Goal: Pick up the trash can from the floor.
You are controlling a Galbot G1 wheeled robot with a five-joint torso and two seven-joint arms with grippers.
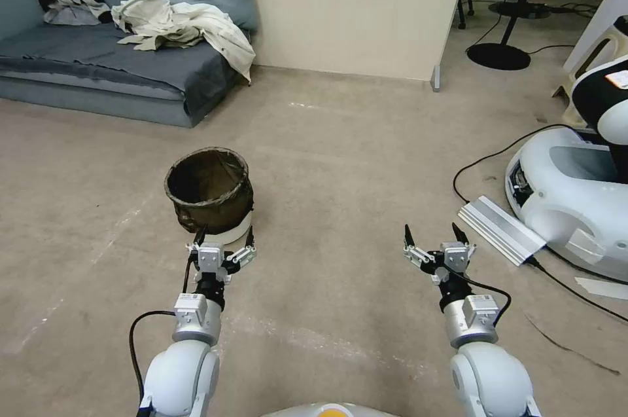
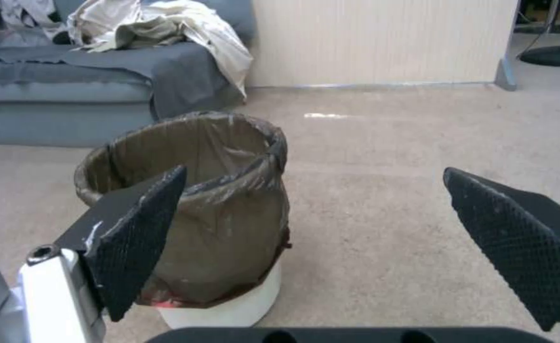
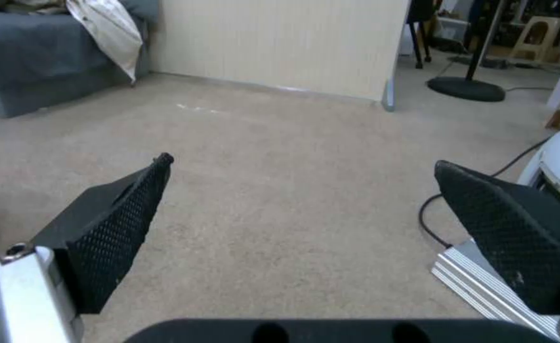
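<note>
The trash can (image 1: 210, 193) is a small round white bin lined with a dark brown bag folded over its rim, standing upright on the beige floor (image 1: 340, 162). My left gripper (image 1: 224, 238) is open just in front of it, close to its near side. In the left wrist view the trash can (image 2: 210, 214) stands partly behind one black finger (image 2: 137, 238), off to one side of the gap. My right gripper (image 1: 432, 234) hangs open over bare floor well to the right, with nothing between its fingers (image 3: 111, 228).
A grey sofa (image 1: 98, 70) with crumpled clothes stands at the back left. A beige partition wall (image 1: 353, 4) closes the back. On the right are another white robot's base (image 1: 575, 201), a ribbed aluminium bar (image 1: 500, 228) and black cables (image 1: 484, 162).
</note>
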